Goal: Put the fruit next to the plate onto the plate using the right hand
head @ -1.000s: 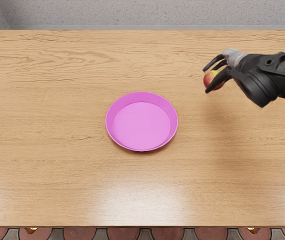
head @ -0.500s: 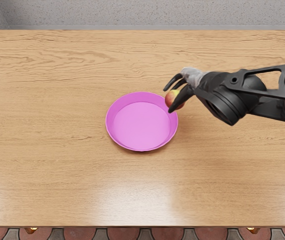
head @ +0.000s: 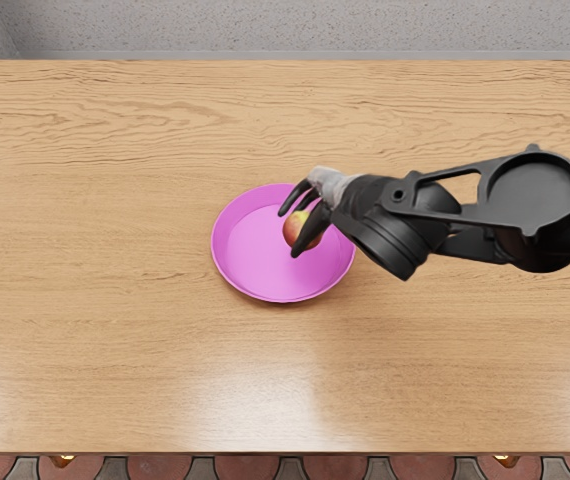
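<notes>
The wooden bench [head: 115,350] fills the view. In its middle sits a pink plate [head: 250,268]. Over the plate's right side is the fruit [head: 295,228], red and yellow. The right hand [head: 312,208] is wrapped around it, dark fingers curled on it. I cannot tell if the fruit touches the plate. The arm [head: 485,215] comes in from the right.

Right arm [head: 485,228]: matte black to dark grey casing throughout. Large round disc-shaped joint housing [head: 530,190] with flat lid and small tab on the rim; thin open strut along the top edge. Thick cylindrical wrist drum [head: 393,238], ringed at the end face. Right hand [head: 317,200]: pale grey patch across the knuckles; slender black segmented fingers [head: 289,200] with tapered tips
</notes>
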